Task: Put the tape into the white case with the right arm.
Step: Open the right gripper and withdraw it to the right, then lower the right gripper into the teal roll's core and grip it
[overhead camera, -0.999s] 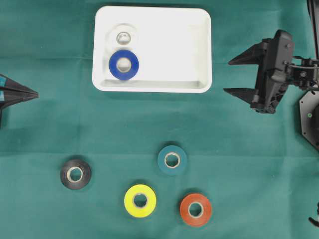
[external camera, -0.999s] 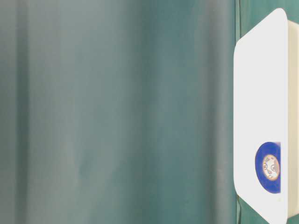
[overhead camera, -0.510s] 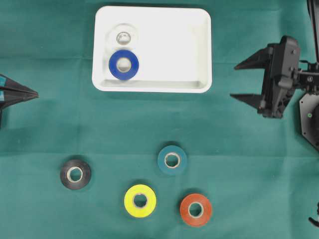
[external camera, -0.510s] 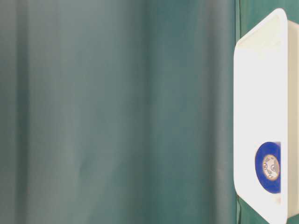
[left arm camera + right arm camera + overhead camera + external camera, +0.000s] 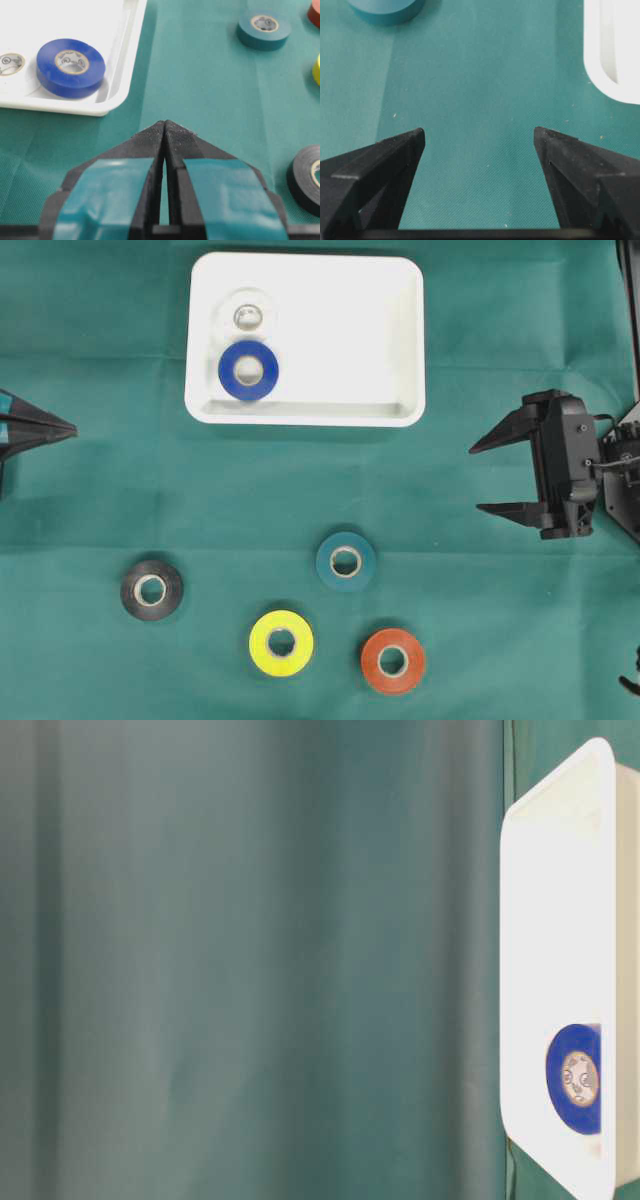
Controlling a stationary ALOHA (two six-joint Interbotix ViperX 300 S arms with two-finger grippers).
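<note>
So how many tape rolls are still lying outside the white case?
4, all on the green cloth below the white case: black far left, teal mid, yellow and orange along the bottom. None looks hidden.

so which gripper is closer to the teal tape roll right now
Right. The right gripper hangs open to the right of the teal tape roll; the left gripper sits shut at the far left edge.
</note>
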